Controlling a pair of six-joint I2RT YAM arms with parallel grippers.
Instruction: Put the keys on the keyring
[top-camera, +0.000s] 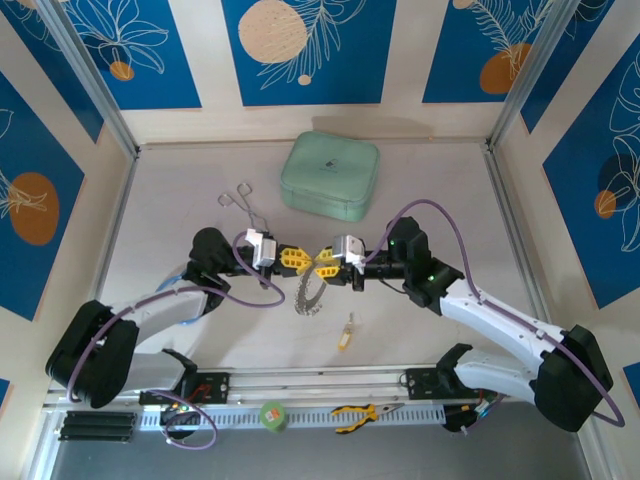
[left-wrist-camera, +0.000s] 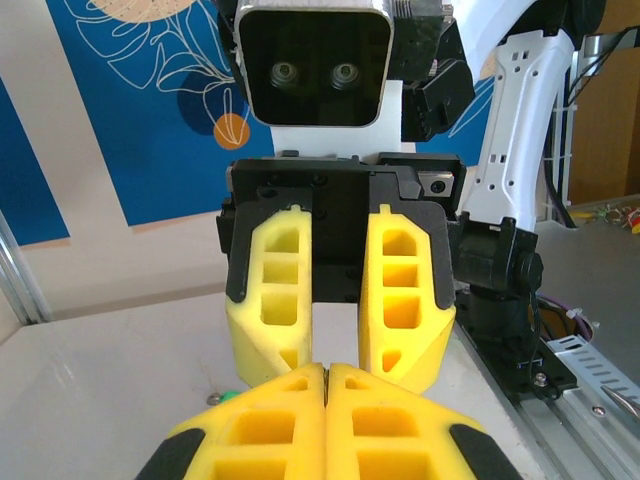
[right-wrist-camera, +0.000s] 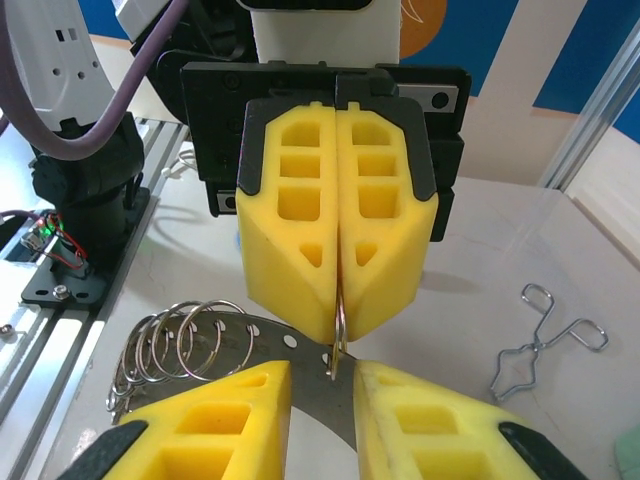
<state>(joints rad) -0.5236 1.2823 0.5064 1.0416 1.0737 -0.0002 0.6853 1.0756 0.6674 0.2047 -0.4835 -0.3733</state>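
Under left claw (top-camera: 291, 261), looped wire keyring (top-camera: 310, 296)

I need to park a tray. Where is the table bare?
Bare: between the mint-green square case and the right wall; also left of the silver wire forceps. Crowded: centre, where left end effector and right end effector meet at the silver wire keyring.

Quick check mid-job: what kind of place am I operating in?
Most likely a robot test booth, not a home: a white table walled by printed blue leaf panels in aluminium framing, with a metal mounting rail along the near edge.
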